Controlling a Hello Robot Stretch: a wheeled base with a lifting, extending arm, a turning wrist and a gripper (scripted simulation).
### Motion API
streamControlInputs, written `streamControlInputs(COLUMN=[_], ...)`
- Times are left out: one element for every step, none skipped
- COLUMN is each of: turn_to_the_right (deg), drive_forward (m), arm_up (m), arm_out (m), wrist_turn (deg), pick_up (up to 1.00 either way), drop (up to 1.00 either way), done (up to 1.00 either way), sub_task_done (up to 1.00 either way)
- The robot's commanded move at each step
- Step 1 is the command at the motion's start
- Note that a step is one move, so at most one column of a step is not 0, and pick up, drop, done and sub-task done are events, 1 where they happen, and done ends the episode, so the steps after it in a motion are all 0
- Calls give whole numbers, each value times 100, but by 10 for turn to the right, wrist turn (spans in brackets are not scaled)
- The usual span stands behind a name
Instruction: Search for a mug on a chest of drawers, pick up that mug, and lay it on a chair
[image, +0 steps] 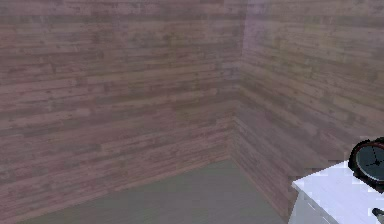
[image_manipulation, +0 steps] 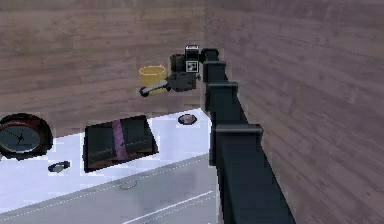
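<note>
- Round dark-faced clock (image_manipulation: 22, 135) stands at the arm side view's left edge.
- Dark book (image_manipulation: 118, 141) with a purple band lies flat beside it.
- Small grey disc (image_manipulation: 187, 120) farther right.
- Wood-plank walls (image: 120, 90), grey floor (image: 180, 195).

A: What sort of place was seen here?

B: A room in a home was seen. The walls (image: 120, 90) were covered with wooden planks, and a plain grey floor (image: 170, 195) was laid below them.

A: By what else was this shown?

B: A white chest of drawers (image_manipulation: 180, 148) was placed in the corner of the room. On its top, a round clock (image_manipulation: 22, 135) and a dark book (image_manipulation: 117, 142) were kept, as is done in a house.
</note>
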Motion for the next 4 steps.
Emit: streamControlInputs(turn_to_the_right=[0,0,0,0], drive_forward=[0,0,0,0], arm_up=[0,0,0,0], arm_out=[0,0,0,-42], wrist_turn=[-450,-450,-90,0], pick_up=[0,0,0,0], drop=[0,0,0,0], done=[0,0,0,0], sub_task_done=[0,0,0,0])
